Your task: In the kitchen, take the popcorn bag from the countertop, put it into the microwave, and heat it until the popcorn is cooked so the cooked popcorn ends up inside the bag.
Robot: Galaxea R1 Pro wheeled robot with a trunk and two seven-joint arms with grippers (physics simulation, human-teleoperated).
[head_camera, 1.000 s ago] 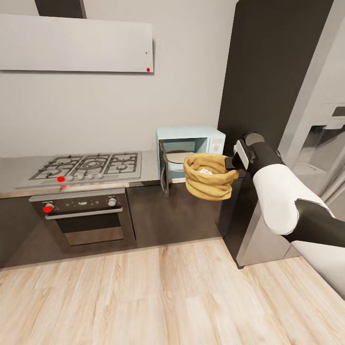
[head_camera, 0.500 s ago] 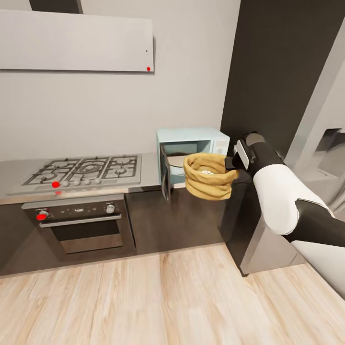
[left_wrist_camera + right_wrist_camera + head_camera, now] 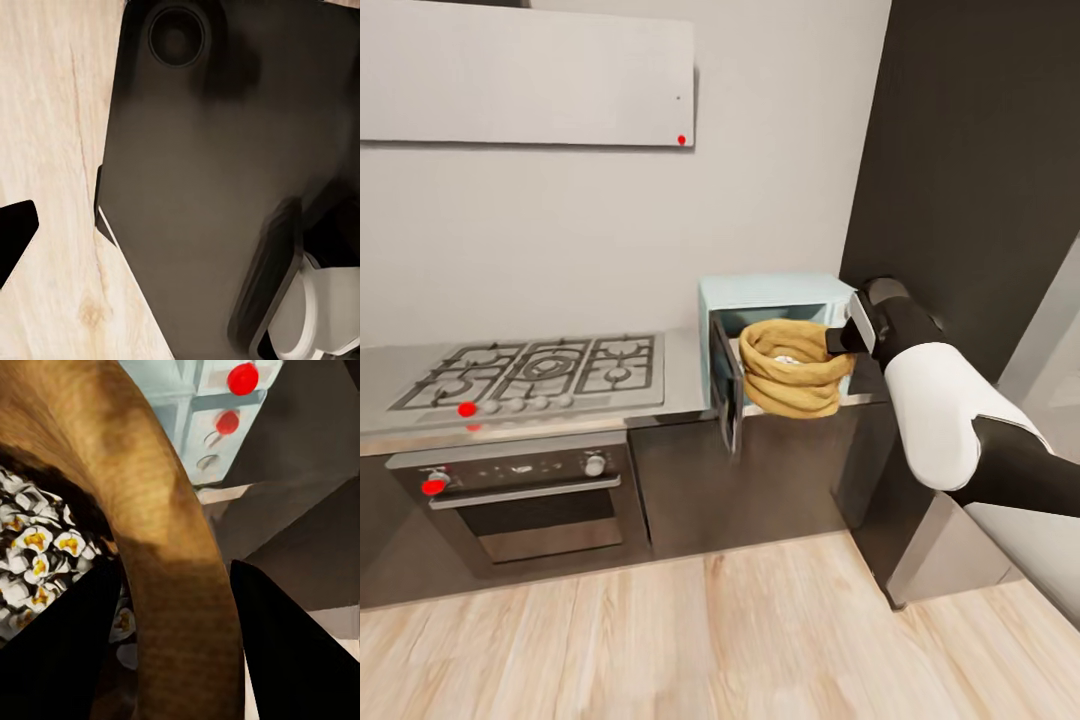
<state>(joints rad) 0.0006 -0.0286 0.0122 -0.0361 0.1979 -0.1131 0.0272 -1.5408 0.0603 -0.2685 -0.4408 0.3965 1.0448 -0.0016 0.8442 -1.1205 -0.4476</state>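
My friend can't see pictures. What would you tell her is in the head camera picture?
The robot's right tool holds a golden-brown popcorn bag by its rim, right in front of the open pale blue microwave on the steel countertop. To the left are a gas hob and an oven, above a pale wood floor.

Right arm (image 3: 950,420) reaches forward from lower right of head view, white forearm, black wrist bent toward middle. Right gripper (image 3: 176,660) closed on rolled rim of popcorn bag (image 3: 792,367). One black finger (image 3: 289,652) outside rim, other finger inside bag, rim pinched between jaws. Bag hangs off jaws, held up in air. Left gripper: one black fingertip (image 3: 15,236) shows at edge of left wrist view, pointing down; other finger hidden.
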